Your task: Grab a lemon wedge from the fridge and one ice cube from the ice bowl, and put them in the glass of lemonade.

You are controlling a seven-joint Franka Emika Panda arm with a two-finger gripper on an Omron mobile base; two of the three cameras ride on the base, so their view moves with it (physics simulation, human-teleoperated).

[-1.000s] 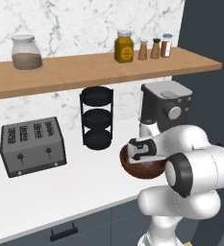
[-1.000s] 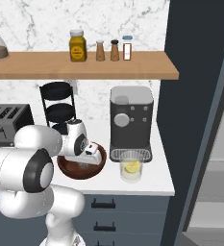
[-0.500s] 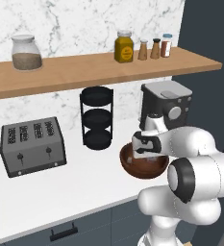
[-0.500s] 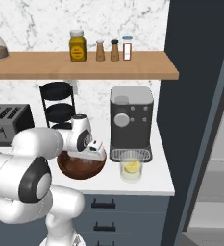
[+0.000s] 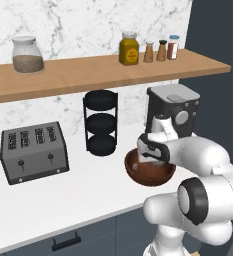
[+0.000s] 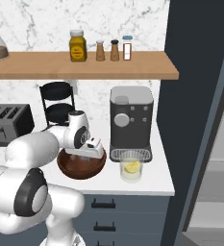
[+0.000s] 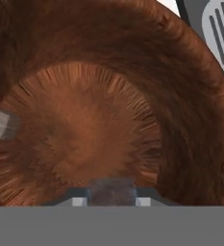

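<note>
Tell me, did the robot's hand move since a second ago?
Yes. The gripper has gone up slightly in the ice bowl and a little toward the coffee machine, which stayed put.

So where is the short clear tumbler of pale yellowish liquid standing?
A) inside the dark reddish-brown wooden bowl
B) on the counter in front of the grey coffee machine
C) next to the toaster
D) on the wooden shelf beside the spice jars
B: the short clear tumbler stands on the counter before the grey coffee machine, right of the dark reddish-brown wooden bowl.
</note>
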